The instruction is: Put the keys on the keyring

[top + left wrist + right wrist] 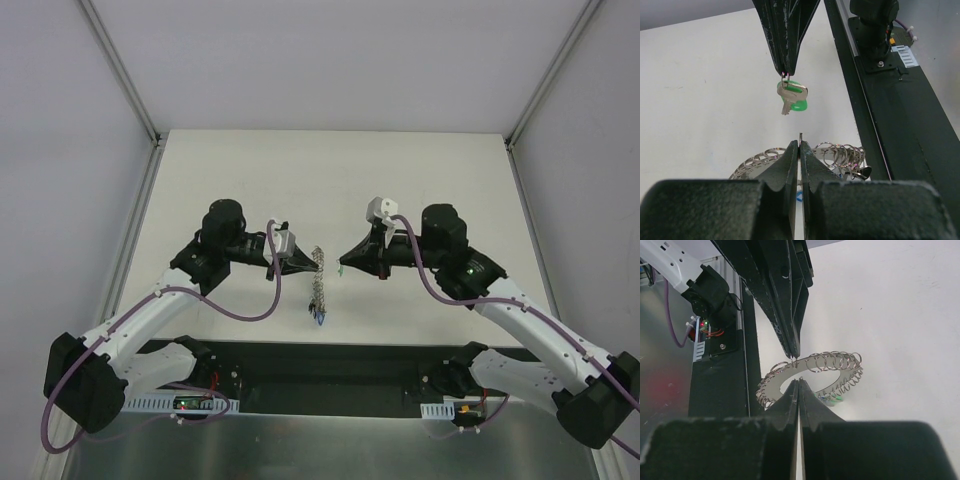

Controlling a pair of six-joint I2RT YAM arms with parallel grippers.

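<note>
The white table [420,180] fills the middle of the top view. Both arms reach in from the lower corners and meet above its centre, so the work is set up in the air rather than on the surface.

The keyring [319,282] hangs on edge just below centre frame, between the two sets of fingertips. The left gripper [303,260] is pinched tight on its upper rim. In the right wrist view that pinch sits at centre frame, with the flat grey plate turned broadside and its fringe of small loops [832,361] exposed. This hold probably serves to steady the ring and present its rim to the other arm. A blue-headed key [319,318] dangles at the ring's lowest point.

The right gripper [347,266], just right of the ring, is likewise clamped closed, holding the green key [792,97] by its small split ring [785,77]. The key hangs free in the upper centre of the left wrist view. Gripping the split ring rather than the head likely keeps it aimed at the rim. Key and keyring are near but apart, so the threading is not yet done.
</note>
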